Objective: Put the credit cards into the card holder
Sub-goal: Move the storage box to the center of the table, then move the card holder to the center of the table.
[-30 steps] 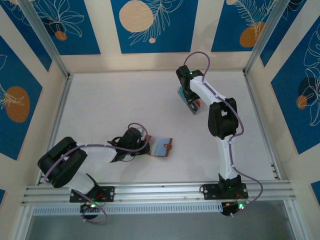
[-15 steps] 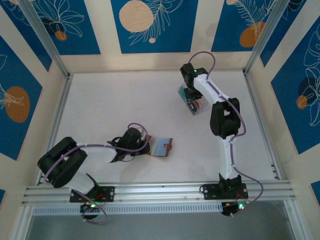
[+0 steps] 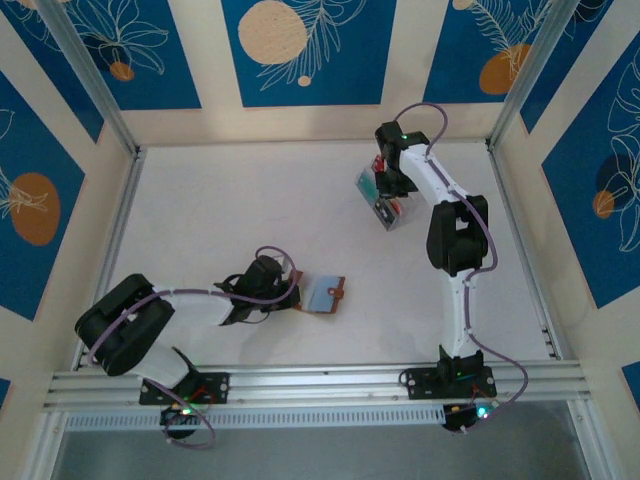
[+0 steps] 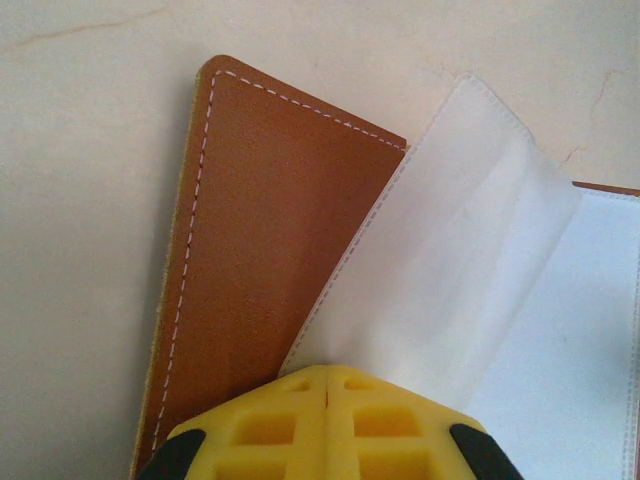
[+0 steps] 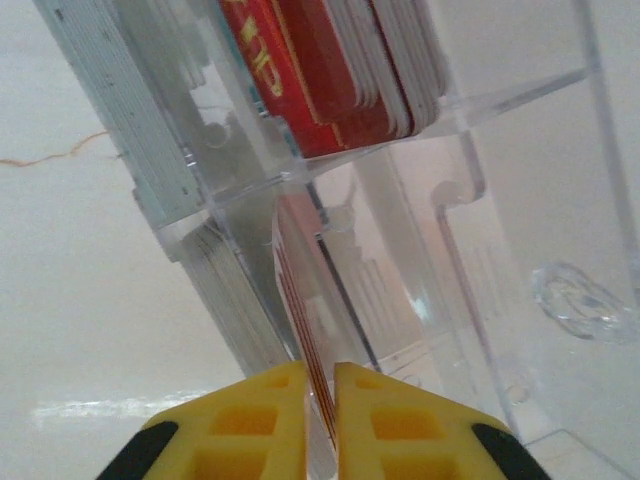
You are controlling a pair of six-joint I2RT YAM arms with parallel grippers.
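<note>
I'm looking into a lab test cell: a white bench [image 3: 250,210] boxed by aluminium rails [image 3: 300,380] and blue patterned panels [image 3: 335,70].

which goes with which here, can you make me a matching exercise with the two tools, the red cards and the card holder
1 left tool
2 right tool
3 red cards
4 card holder

a lies open on the table
b stacked in the clear tray
c opening over a thin card
d pinching a translucent flap

Pairs: 1-d, 2-c, 3-b, 4-a
</note>
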